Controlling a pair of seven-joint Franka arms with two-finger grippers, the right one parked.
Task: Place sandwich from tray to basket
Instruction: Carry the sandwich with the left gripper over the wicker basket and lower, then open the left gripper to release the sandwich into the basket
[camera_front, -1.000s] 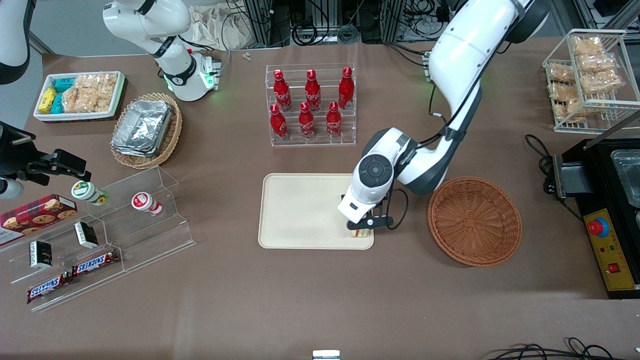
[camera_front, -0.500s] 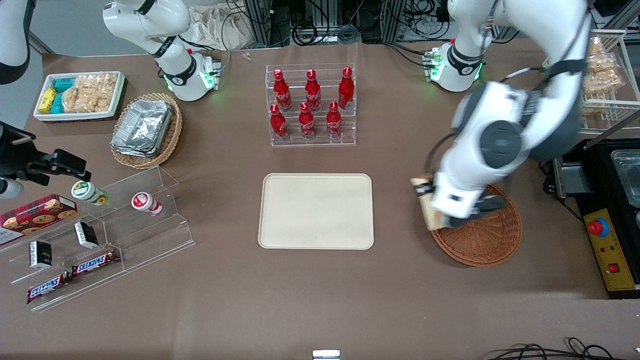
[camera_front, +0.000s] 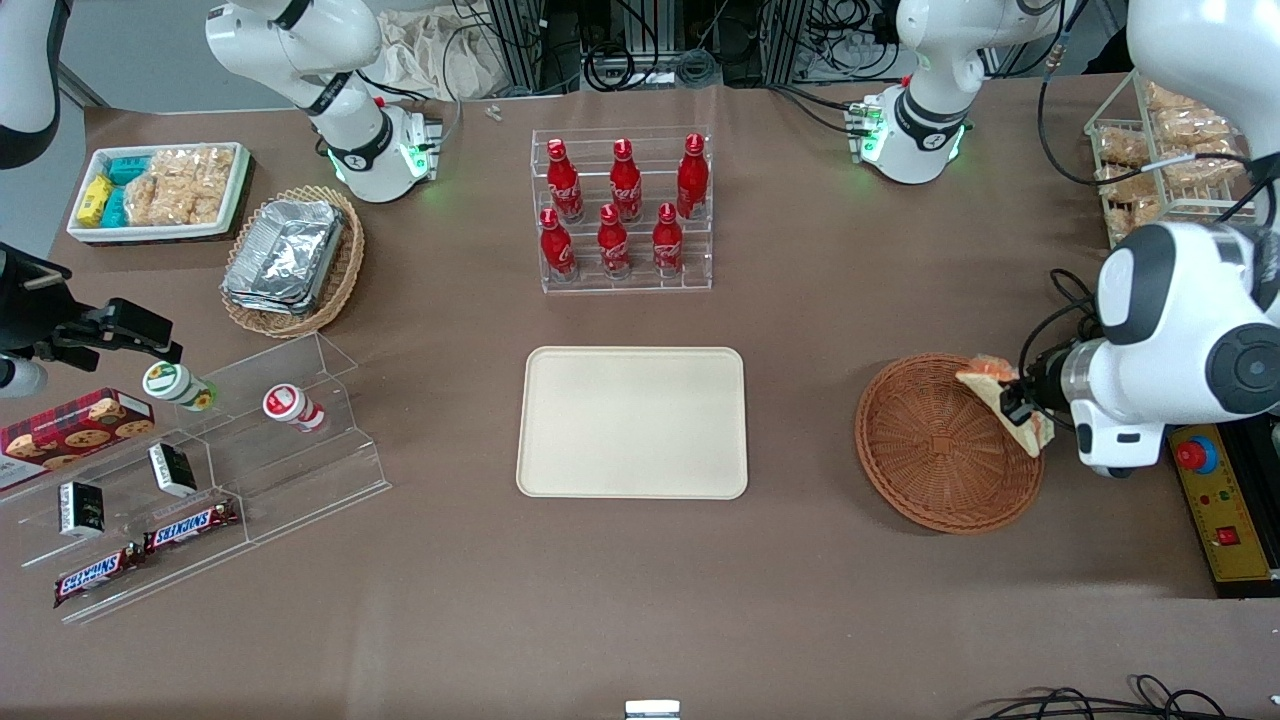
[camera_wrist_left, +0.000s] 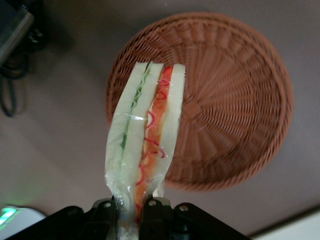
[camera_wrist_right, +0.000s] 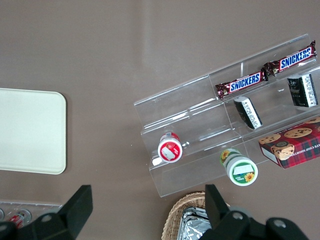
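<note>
Currently the sandwich (camera_wrist_left: 142, 132) is off the tray (camera_front: 632, 422) and in the grasp of the left arm's gripper (camera_wrist_left: 129, 210), the jaws clenched on its wrapped end. Part of it overhangs the basket (camera_front: 930, 450), across the rim at the working arm's end; the gripper itself is outside that rim, above the tabletop (camera_front: 800, 600). Basket and tray stand side by side on the tabletop, the basket by the tray's edge at the working arm's end.

Handling assessment: the item should be light and soft, with bread (camera_wrist_left: 172, 105) that dents readily and a red-orange filling (camera_wrist_left: 155, 122) that could be squeezed out. The clear film (camera_wrist_left: 117, 182) is probably slippery. Whether the jaws press on bread or only on gathered film cannot be determined. Held by one end, the long free part may droop or twist.

Recommended hold: firm enough to prevent slip, lighter than would crush; for any regrasp, across the bread's broad outer faces, nearer mid-length. Next, the sandwich should be carried farther inward past the rim, lowered close to the basket's floor and released gently. Let go here, it could tip over the rim onto the tabletop.
</note>
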